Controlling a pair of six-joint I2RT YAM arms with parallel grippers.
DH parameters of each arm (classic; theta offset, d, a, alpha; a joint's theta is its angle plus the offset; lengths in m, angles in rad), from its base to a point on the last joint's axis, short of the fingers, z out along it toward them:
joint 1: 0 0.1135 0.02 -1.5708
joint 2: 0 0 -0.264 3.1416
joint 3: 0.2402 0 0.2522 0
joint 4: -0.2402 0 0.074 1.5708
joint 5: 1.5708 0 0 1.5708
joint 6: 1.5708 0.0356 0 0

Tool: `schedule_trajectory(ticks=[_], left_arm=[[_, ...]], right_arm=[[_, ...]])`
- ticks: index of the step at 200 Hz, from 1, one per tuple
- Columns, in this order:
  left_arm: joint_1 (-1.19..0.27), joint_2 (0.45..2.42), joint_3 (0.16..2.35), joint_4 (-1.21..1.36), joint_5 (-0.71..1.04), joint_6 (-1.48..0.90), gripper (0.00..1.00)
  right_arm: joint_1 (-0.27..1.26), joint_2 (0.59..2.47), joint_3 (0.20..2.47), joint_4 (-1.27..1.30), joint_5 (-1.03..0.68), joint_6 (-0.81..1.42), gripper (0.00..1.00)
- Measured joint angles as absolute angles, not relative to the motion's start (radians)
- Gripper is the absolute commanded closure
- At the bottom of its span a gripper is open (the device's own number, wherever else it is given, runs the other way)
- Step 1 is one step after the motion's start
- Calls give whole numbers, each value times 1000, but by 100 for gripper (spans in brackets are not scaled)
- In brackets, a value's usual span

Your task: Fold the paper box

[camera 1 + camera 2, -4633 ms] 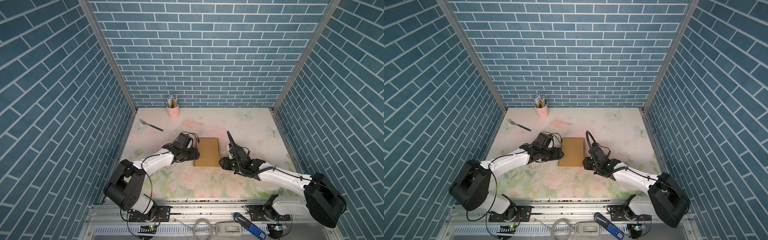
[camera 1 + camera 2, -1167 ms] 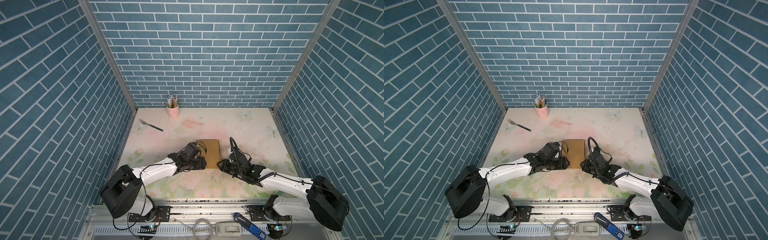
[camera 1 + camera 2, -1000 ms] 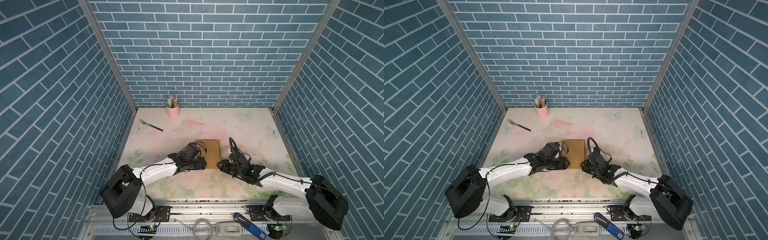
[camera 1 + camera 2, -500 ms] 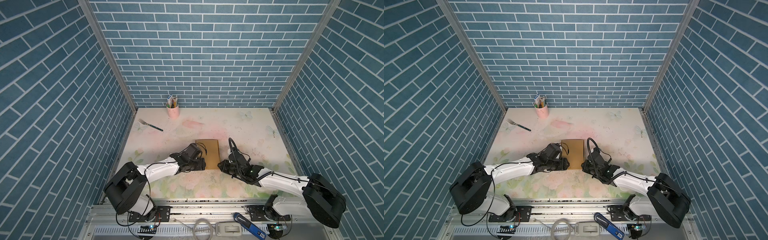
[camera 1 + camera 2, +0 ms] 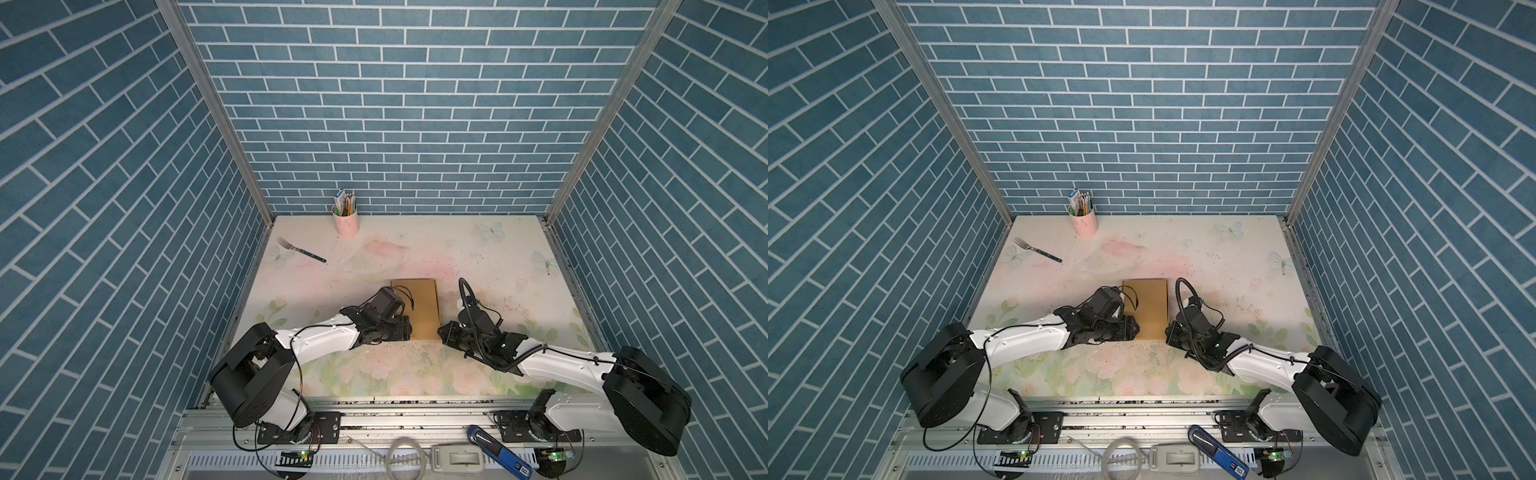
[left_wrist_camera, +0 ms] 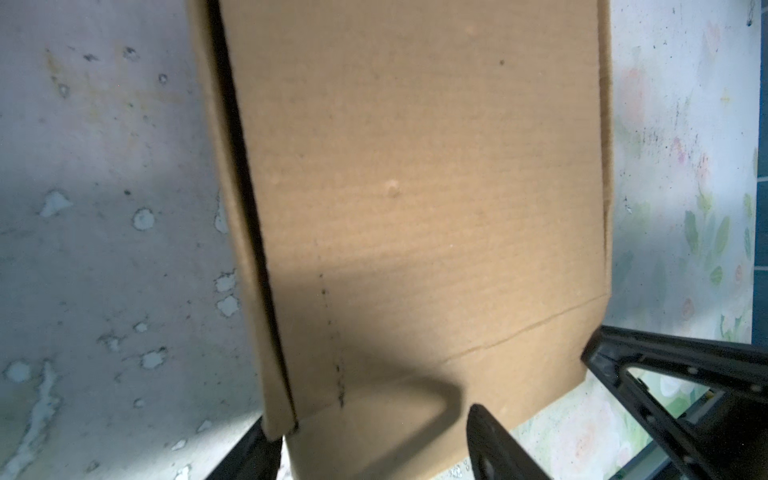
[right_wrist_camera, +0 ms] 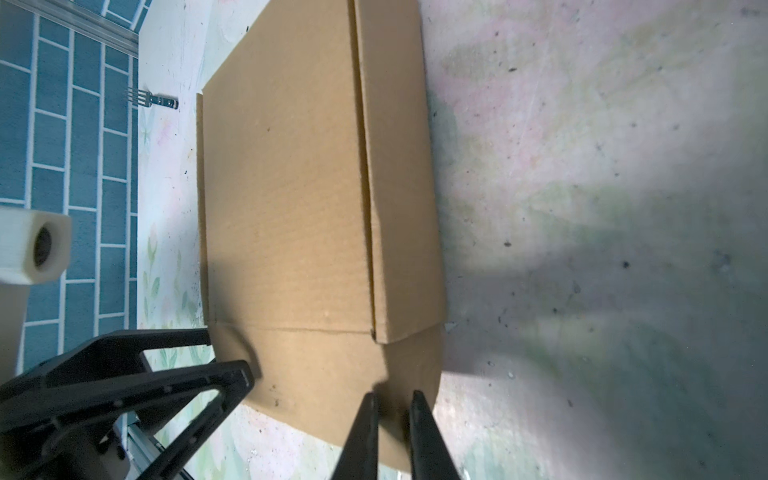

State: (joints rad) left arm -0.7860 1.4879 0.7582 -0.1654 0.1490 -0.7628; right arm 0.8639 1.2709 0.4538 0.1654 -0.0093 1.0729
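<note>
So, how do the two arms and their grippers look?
The left arm and right arm match: white links between bulky black joint housings, with black cables looping along them. The left gripper and right gripper are black; their flat fingers taper to the tip and have triangular cut-outs.

Both in shot: left arm (image 5: 320, 345) and right arm (image 5: 557, 368), white shells, fat black drum joints (image 5: 249, 382), black cables (image 5: 464, 291) looping off the wrists. Left claw (image 7: 230, 353), right claw (image 7: 394, 395): black open-frame fingers (image 7: 124, 361), small screws (image 6: 690, 370).
</note>
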Motion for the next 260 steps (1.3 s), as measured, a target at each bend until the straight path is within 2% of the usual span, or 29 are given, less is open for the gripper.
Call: schedule_trajectory(ticks=[131,260], left_arm=[[-786,1492,754,-159,131,-762,29],[-786,1484,746,-153,147,-751,29]], right_arm=[[864,1351,429,299,23,1039,90],[863,1412,474,250,38,989,90]])
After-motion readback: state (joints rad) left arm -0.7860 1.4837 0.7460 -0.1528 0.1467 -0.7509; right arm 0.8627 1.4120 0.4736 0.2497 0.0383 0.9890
